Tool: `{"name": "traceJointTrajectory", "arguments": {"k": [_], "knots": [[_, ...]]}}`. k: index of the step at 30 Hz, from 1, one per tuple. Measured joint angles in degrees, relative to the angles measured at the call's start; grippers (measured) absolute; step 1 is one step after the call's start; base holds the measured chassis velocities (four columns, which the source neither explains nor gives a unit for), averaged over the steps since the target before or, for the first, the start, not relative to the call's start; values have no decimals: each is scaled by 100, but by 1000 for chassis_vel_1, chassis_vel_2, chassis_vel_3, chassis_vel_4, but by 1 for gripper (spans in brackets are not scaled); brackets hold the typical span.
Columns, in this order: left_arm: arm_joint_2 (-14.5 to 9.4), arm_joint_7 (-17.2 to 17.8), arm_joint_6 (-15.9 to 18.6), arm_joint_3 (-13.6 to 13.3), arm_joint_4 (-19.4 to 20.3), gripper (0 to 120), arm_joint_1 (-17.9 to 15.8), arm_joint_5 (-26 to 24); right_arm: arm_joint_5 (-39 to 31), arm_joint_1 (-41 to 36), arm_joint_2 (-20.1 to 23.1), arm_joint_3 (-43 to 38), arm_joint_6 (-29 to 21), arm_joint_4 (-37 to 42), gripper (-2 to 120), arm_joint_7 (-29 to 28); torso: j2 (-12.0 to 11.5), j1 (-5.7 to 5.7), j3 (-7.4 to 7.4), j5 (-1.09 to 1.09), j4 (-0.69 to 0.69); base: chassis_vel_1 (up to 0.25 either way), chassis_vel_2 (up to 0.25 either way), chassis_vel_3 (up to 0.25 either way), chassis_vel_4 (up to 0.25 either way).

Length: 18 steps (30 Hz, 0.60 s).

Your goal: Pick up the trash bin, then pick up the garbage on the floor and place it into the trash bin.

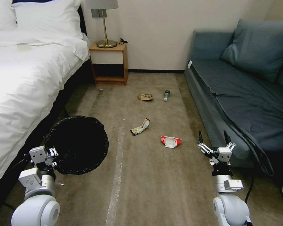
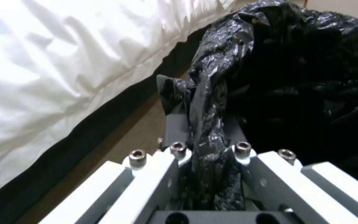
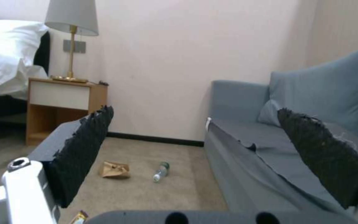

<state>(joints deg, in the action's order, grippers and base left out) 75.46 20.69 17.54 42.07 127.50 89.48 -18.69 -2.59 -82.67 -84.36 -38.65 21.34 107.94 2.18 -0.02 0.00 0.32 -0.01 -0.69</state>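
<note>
The trash bin [image 1: 77, 144], lined with a crinkled black bag [image 2: 295, 71], hangs by the bed at my left. My left gripper [image 1: 52, 156] is shut on the near rim, with the bag pinched between its fingers [image 2: 175, 124]. On the carpet lies the garbage: a red-and-white wrapper [image 1: 170, 141], a gold-and-black wrapper [image 1: 140, 126], a brown paper bag [image 1: 145, 97] [image 3: 115, 169] and a small bottle [image 1: 166, 95] [image 3: 161, 171]. My right gripper [image 1: 213, 139] [image 3: 195, 113] stands open beside the sofa, to the right of the red-and-white wrapper, holding nothing.
A white bed [image 1: 22, 78] runs along the left, a grey-blue sofa [image 1: 242, 94] along the right. A wooden nightstand [image 1: 111, 62] with a lamp [image 1: 105, 22] stands at the far wall. Open carpet lies between bed and sofa.
</note>
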Motion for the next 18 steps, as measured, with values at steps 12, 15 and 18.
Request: {"name": "traceJointTrajectory", "arguments": {"k": [12, 15, 18], "knots": [[22, -1, 5, -31, -48, 4, -30, -4, -12, 14, -22, 3, 62, -61, 100, 87, 0, 0, 0, 0, 0, -105, 109, 106, -103], [26, -9, -3, -46, -71, 4, -10, 14, -12, 15, -26, 5, 63, -64, 100, 89, 0, 0, 0, 0, 0, -97, 105, 92, -115], [26, -31, -19, -47, -81, 4, 10, 27, -12, 16, -26, 4, 65, -69, 100, 95, 0, 0, 0, 0, 0, -108, 109, 104, -122]]}}
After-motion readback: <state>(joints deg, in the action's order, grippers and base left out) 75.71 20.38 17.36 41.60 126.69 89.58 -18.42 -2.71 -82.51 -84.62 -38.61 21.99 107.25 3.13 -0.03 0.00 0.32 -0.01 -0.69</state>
